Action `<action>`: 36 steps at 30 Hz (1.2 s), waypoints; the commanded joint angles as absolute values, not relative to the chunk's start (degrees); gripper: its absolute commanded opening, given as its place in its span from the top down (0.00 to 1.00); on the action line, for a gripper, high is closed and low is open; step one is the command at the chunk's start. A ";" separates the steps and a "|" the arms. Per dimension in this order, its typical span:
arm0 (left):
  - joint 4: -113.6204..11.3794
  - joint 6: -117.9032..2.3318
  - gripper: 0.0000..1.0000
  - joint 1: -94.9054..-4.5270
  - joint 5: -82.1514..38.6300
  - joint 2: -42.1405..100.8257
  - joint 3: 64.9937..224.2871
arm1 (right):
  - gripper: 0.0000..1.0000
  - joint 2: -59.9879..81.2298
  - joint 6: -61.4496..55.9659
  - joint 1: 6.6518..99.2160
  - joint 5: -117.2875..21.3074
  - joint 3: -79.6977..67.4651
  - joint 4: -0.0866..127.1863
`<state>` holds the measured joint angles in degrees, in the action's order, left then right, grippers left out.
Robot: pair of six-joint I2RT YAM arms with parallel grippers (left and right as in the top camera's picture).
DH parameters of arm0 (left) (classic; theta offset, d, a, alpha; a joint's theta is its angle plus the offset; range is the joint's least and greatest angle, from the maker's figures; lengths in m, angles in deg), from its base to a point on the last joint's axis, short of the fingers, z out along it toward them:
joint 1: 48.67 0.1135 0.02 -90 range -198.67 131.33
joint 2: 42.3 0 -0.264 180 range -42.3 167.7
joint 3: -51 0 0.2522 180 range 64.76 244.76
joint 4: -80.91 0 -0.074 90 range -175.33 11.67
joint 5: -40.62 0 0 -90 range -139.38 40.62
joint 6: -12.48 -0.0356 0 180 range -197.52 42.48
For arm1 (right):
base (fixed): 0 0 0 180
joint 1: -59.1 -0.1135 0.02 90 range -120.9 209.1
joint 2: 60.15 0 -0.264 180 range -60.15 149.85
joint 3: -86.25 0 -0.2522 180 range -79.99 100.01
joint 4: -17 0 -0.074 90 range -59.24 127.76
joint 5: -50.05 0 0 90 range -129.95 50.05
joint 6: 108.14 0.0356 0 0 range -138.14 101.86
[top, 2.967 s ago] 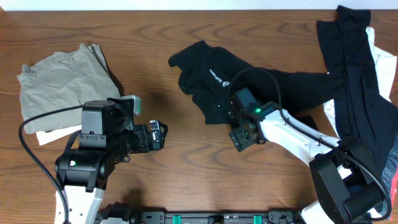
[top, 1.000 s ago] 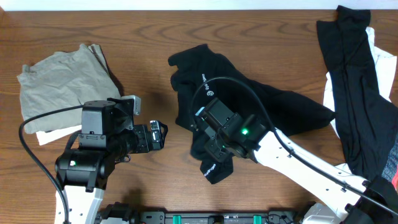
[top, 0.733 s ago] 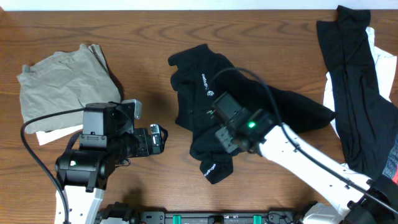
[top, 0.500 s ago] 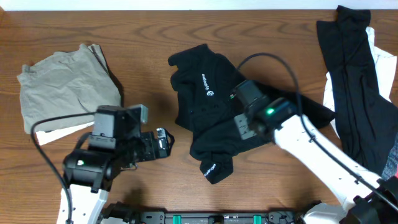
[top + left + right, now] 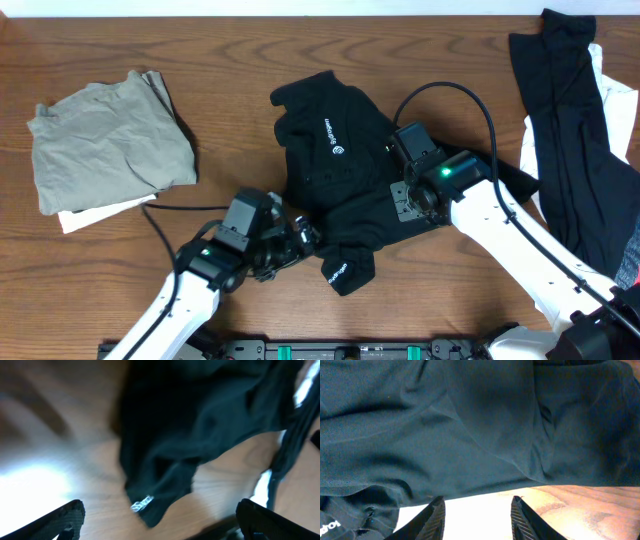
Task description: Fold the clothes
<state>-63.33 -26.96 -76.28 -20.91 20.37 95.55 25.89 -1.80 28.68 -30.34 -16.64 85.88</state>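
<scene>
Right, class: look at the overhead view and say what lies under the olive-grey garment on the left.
A white piece pokes out along the lower edge of the olive-grey garment. The rest of it is covered, so its shape and kind cannot be seen.

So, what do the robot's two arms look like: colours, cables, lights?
The left arm and the right arm both have white links, black boxy wrist housings, a small green light and a loose black cable. Their jaws are black; the right ones show ribbed edges.

Matt blk cloth T-shirt (image 5: 330, 185) on glossy wood table (image 5: 230, 60).
</scene>
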 commanded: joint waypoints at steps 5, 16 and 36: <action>-68.42 -19.31 0.05 -78.29 -20.03 28.96 95.57 | 0.60 24.93 -0.77 29.30 -30.34 -16.86 86.90; -72.05 -12.64 0.27 -80.96 -19.77 35.82 95.57 | 0.62 24.93 -0.80 29.32 -30.30 -16.86 87.19; -73.47 -17.58 0.94 -80.94 -22.83 34.80 95.68 | 0.67 24.93 0.54 29.47 -30.27 -16.90 87.54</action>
